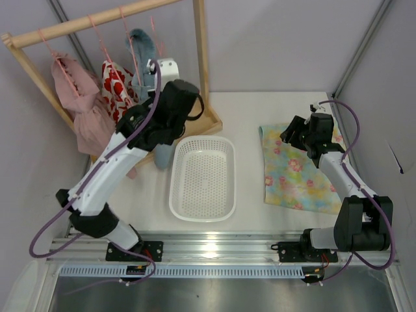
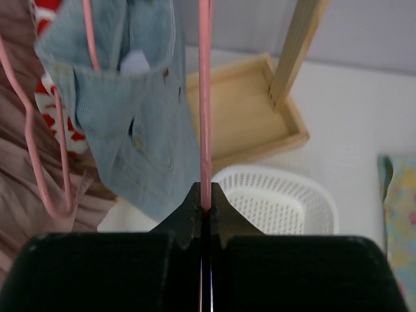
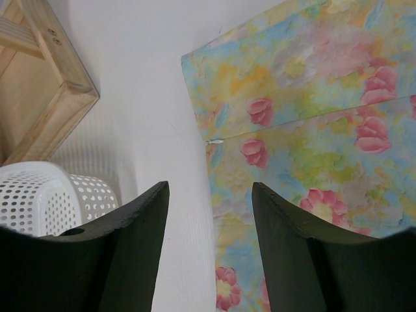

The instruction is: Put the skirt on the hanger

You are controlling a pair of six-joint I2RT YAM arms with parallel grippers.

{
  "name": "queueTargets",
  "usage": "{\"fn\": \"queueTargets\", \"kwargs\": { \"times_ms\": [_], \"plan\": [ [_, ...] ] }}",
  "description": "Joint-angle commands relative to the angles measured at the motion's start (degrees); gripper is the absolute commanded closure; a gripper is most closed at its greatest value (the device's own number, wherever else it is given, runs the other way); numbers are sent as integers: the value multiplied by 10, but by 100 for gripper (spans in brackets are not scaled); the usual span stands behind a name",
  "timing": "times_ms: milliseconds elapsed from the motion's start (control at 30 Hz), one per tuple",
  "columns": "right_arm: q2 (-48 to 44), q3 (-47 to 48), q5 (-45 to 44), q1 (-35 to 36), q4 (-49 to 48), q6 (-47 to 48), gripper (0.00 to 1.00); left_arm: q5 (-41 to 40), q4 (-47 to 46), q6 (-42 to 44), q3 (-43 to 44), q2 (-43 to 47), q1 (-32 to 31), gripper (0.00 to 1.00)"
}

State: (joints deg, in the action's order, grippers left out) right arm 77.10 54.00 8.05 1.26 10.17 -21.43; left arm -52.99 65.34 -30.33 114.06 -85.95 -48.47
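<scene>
Far left: wooden rack with a dusty pink garment, a red-and-white garment and a denim garment hanging on pink hangers; left arm reaches up to the rack's right end; left gripper is clamped tight on the hanger, fingers pressed together on one thin pink wire that runs straight up out of the wrist view, just right of the denim; the rest of the hanger's shape can't be made out; rack's wooden base sits behind on the table; centre: white perforated basket, nothing visible in it, just beside the rack base; right: the skirt lies flat on the table, well apart from the hanger and the rack, right of the basket; right gripper hovers over the skirt's left edge near its far end, jaws apart, nothing between them, one finger over bare table, the other over the floral cloth; no contact with the skirt visible.
</scene>
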Motion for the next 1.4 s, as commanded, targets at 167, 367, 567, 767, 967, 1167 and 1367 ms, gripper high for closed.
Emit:
{"fn": "queueTargets", "kwargs": {
  "times_ms": [167,367,567,767,967,1167,1367],
  "plan": [
    [7,1,36,1,-28,-41,40,-95,-49,72,232,-167,67,100],
    [-10,1,33,5,-14,-45,41,-96,-178,162,235,-179,82,100],
    [-12,2,35,9,-9,-55,40,-121,-251,242,243,-207,91,100],
    [-14,6,24,16,-1,-56,40,-66,-260,233,251,-229,126,100],
    [-21,10,-3,30,23,-39,40,-8,-218,172,242,-251,158,100],
    [-38,-2,-25,37,44,-34,40,26,-217,148,218,-249,178,100],
    [-49,-6,-51,37,70,-38,40,46,-218,141,198,-241,181,99]
  ]
}}
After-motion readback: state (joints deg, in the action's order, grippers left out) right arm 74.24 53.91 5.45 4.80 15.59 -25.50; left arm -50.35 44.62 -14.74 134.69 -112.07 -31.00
